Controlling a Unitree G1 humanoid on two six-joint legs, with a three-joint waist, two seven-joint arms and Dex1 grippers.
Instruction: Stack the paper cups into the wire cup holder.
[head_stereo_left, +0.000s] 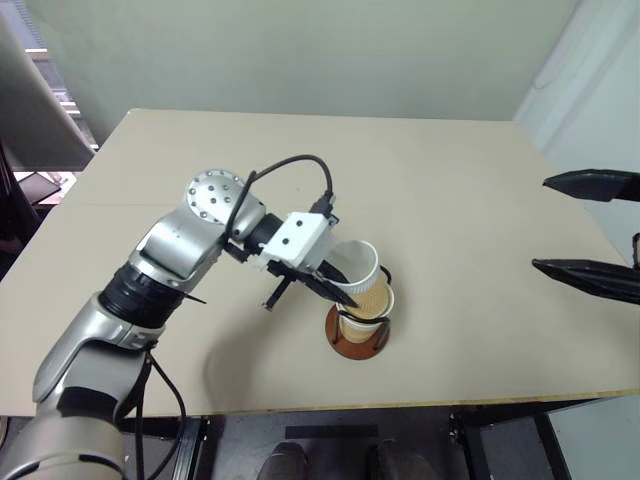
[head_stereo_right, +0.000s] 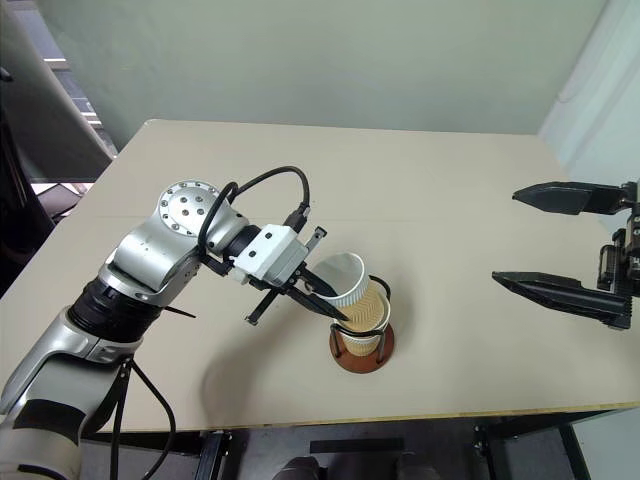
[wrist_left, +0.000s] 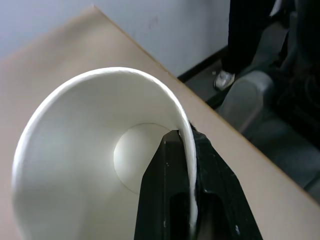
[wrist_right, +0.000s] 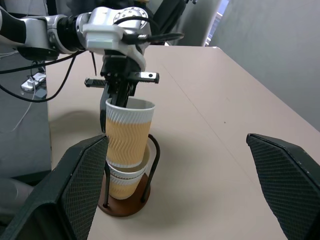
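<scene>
Your left gripper (head_stereo_left: 322, 285), frame center, has its jaws pinched on the rim of the top paper cup (head_stereo_left: 355, 268), one finger inside, one outside. That cup sits tilted, partly nested in the cups in the wire cup holder (head_stereo_left: 357, 340) on the table (head_stereo_left: 450, 200). The right gripper (head_stereo_left: 590, 228), far right, has jaws wide apart, holding nothing. The right wrist view shows the lower cup (wrist_right: 122, 182) btwn the wires.

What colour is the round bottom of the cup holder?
Reddish-brown. The holder's base shows best in the right wrist view.
</scene>
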